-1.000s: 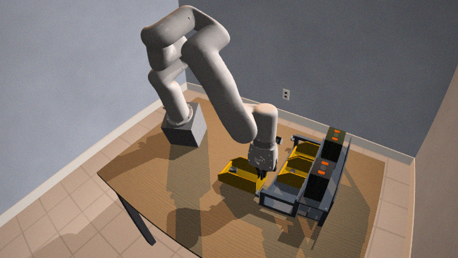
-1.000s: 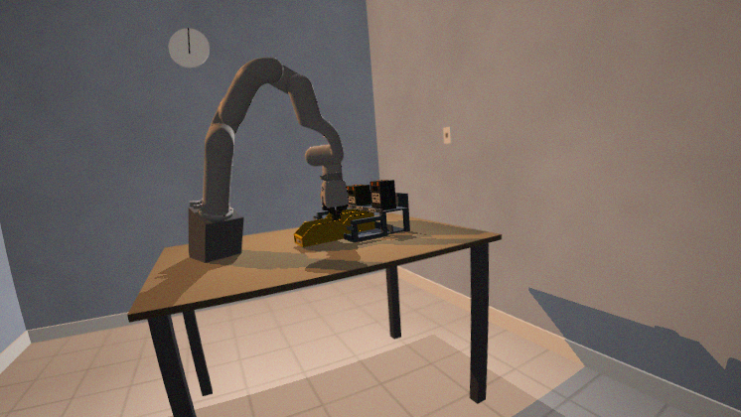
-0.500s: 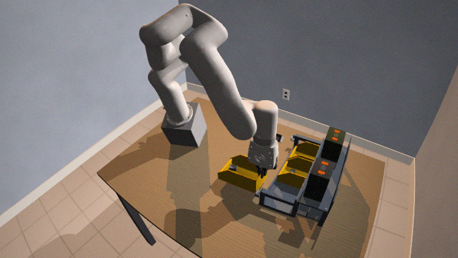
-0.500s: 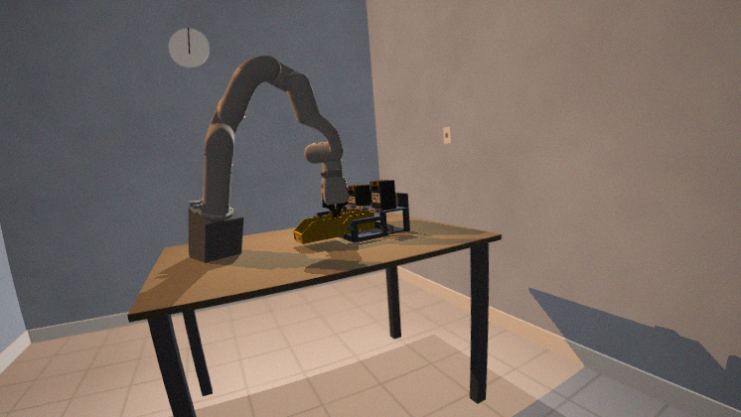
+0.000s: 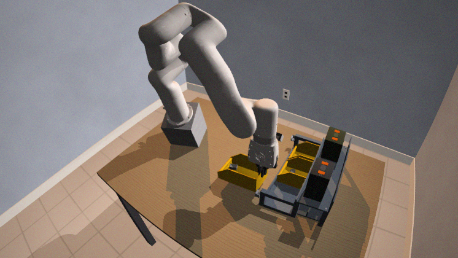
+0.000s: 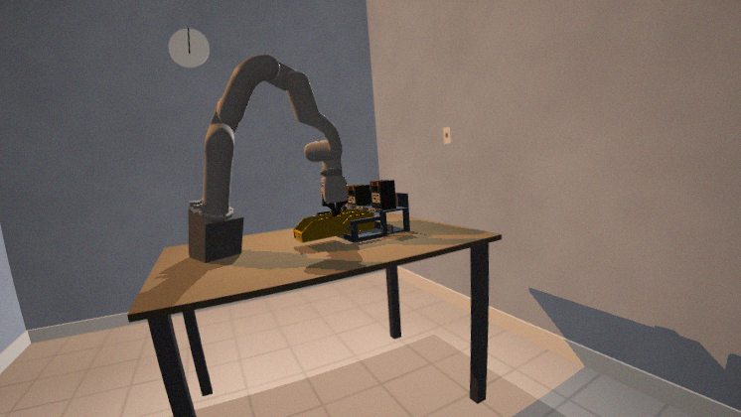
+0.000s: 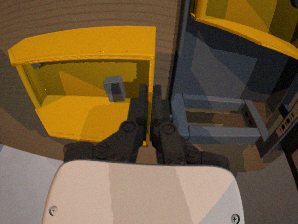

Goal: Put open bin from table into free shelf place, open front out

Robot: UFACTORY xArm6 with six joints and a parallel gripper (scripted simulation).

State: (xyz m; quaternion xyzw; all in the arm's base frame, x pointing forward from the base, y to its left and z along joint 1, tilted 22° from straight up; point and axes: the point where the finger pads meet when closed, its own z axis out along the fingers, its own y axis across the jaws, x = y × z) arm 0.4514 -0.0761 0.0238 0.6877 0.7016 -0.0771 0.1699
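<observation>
- Pincer [image 5: 263,174] [image 6: 335,212] [image 7: 149,97]: clenched on the end wall of the open bin [image 5: 238,180] [image 6: 322,226] [image 7: 90,42]
- Open bin: suspended above the worktop [image 5: 143,179] [image 6: 269,269] [image 7: 90,15], outside the shelf [image 5: 295,208] [image 6: 384,223] [image 7: 225,134]
- Grey part [image 5: 233,166] [image 7: 115,88]: inside the open bin
- Yellow bins [image 5: 291,180] [image 7: 245,32]: seated on the shelf
</observation>
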